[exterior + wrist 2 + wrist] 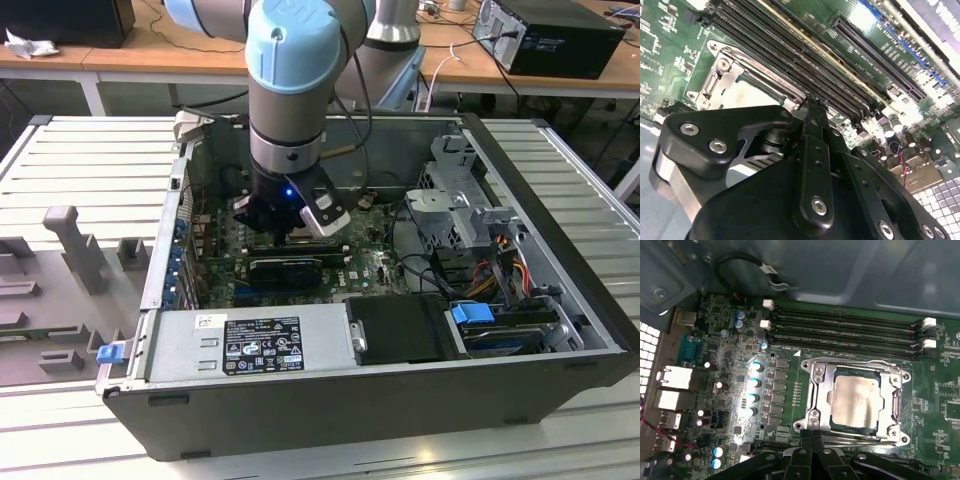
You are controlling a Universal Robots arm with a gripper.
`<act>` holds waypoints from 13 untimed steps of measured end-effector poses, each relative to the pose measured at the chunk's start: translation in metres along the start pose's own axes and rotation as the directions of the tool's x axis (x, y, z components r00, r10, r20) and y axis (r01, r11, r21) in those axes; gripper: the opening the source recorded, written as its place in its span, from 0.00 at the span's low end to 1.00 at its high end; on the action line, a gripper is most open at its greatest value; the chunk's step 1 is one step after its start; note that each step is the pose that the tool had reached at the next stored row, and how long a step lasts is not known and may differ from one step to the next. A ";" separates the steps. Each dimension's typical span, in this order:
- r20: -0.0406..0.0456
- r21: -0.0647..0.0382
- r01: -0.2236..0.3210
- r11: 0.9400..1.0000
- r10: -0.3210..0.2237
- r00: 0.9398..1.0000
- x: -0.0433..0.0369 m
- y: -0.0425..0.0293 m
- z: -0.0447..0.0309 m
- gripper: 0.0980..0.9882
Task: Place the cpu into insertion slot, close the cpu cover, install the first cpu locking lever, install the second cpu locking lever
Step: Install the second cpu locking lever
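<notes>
The cpu [855,401], a pale silvery square, lies in the insertion slot [899,405] on the green motherboard. The cpu cover [819,390], a metal frame with a square window, lies flat over it. A thin metal lever [860,441] runs along the socket's edge nearest my fingers. My gripper [811,433] is shut, with its black tips together just above that edge at one corner of the socket. In the second wrist view the gripper [812,102] points down beside the cover [727,75]. In the exterior view the gripper [290,222] hangs low inside the open computer case [560,250].
Long black memory slots [845,327] run beside the socket. A row of capacitors [754,390] stands on its other side. A black card [285,268], the power supply [250,345], a drive cage [460,205] and loose cables [500,270] crowd the case. Grey fixtures [70,245] sit at the exterior view's left.
</notes>
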State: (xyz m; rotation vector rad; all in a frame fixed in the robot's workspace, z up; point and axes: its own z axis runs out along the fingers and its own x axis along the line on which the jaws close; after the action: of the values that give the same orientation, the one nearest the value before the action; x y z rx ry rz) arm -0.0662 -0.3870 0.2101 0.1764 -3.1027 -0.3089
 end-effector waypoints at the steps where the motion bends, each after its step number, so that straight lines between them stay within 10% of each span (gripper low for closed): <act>1: 0.001 -0.005 0.000 1.000 0.000 1.000 0.0005 -0.0016 -0.0001 0.01; 6: 0.006 -0.051 0.002 0.999 -0.001 1.000 0.0039 -0.0107 -0.0013 0.01; 13: 0.010 -0.088 0.003 0.996 -0.002 1.000 0.0049 -0.0187 0.0025 0.01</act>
State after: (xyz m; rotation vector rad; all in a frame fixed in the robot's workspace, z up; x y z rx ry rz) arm -0.0691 -0.4053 0.2040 0.1780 -3.0908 -0.4470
